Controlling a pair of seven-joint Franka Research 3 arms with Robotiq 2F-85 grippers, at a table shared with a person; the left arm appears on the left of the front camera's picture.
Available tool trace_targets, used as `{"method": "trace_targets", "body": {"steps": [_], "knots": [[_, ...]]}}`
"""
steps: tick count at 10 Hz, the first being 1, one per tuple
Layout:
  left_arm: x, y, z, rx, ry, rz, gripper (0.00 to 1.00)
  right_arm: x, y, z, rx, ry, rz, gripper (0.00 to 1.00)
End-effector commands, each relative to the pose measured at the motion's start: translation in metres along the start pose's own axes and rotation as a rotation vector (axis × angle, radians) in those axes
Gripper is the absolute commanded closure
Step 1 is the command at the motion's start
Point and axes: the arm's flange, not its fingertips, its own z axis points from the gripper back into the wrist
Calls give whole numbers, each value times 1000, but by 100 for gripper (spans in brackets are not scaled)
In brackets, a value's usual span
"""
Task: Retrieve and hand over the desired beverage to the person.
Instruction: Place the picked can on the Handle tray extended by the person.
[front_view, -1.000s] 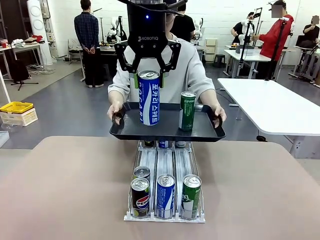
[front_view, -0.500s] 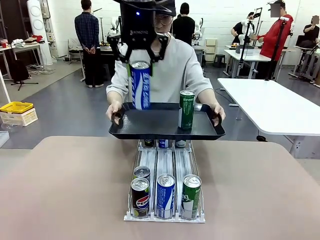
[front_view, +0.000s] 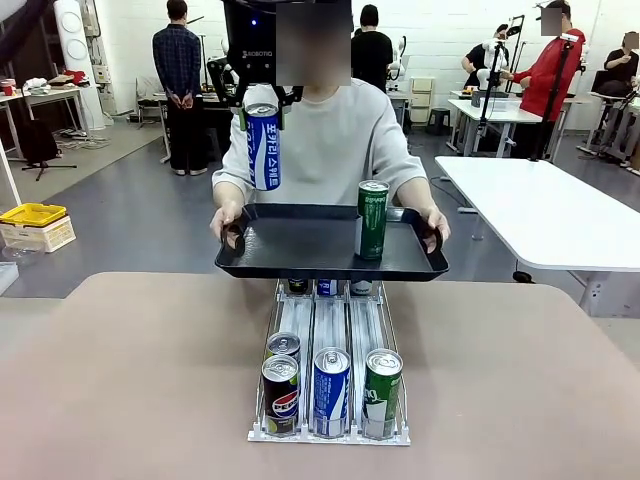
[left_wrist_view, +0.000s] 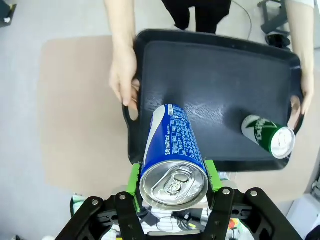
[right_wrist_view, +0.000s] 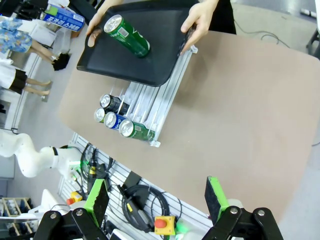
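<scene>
Blue can risen — clear above tray rim

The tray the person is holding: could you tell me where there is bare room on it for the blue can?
The tray is bare across its left and middle, between the person's hand at the left handle and the green can. The left gripper holds the blue can above that side. The right end, around the green can, is tighter.

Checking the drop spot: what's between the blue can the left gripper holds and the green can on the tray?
Only bare tray between the blue can and green can, per the left wrist view.
</scene>
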Motion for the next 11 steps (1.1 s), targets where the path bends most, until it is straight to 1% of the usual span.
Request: {"method": "trace_targets", "body": {"steps": [1, 2, 4, 5, 10, 11], "knots": [[1, -24, 23, -39, 66, 5, 42, 1, 1, -1, 16, -2, 0, 0], [-4, -28, 20, -48, 80, 20, 42, 1, 1, -1, 16, -2, 0, 0], [-9, -33, 22, -39, 54, 28, 42, 1, 1, -1, 16, -2, 0, 0], [-16, -19, 2, -31, 66, -4, 42, 1, 1, -1, 16, -2, 0, 0], [-17, -22, -2, -25, 73, 6, 42, 1, 1, -1, 16, -2, 0, 0], [-9, -20, -8, -37, 95, -21, 42, 1, 1, -1, 16, -2, 0, 0]]}}
